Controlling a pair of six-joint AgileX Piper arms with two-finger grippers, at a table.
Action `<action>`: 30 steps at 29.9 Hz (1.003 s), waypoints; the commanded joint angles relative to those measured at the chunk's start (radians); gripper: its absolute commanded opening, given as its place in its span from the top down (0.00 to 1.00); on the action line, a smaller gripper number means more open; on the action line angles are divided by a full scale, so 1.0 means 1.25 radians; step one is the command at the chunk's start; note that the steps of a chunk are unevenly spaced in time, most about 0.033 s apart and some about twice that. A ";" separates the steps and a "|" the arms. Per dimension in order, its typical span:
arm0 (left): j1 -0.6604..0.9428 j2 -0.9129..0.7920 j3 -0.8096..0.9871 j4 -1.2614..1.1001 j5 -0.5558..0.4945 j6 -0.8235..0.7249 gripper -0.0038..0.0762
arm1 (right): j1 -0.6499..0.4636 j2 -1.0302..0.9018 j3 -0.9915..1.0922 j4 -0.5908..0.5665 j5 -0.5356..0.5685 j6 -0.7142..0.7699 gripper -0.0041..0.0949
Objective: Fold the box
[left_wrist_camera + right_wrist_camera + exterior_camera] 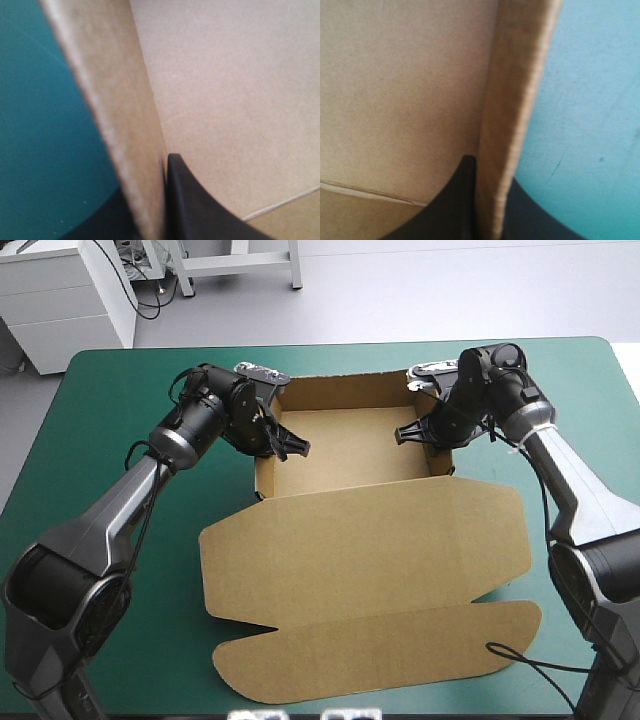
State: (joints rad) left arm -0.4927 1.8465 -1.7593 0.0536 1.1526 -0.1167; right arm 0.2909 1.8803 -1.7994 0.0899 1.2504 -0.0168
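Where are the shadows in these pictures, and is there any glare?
High view: even light, soft shadows, darkest on the box's right inner wall; no glare on the cover. Left wrist view: the outer finger sits in the wall's shade. Right wrist view: no glare either, outer finger dim too.

box (350,445): you've got the open tray at the middle of the table (120,370), toward its far edge.
lid (370,540): flat on the table, just before the tray, joined along the tray's near wall.
tuck flap (380,655): joined to the lid's near side, close to the table's near edge.
left wall (120,110): upright, pinched by your left gripper (292,445), with one finger inside the tray and one outside over the table.
right wall (512,100): upright, pinched by your right gripper (410,433), again with one finger inside and one outside.
grippers: they face each other across the tray floor, well apart, each arm reaching in from its own side.
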 commanded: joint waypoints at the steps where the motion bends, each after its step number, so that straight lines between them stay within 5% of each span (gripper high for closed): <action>1: -0.009 -0.017 -0.025 -0.017 -0.003 0.087 0.96 | 0.004 -0.023 -0.024 0.040 -0.002 -0.042 0.97; 21: -0.009 0.044 -0.025 -0.017 0.028 0.084 0.92 | 0.004 -0.009 0.063 0.034 -0.002 0.013 0.97; 25: -0.003 0.044 -0.025 -0.017 0.027 0.084 0.68 | 0.004 -0.009 0.063 0.020 -0.002 0.013 0.92; 30: 0.012 0.044 -0.025 -0.013 0.045 0.059 0.30 | 0.004 -0.009 0.063 0.020 -0.002 0.013 0.53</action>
State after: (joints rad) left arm -0.4897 1.9554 -1.7629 0.0331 1.2087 -0.0376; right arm 0.2919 1.9285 -1.6984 0.1020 1.2346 0.0159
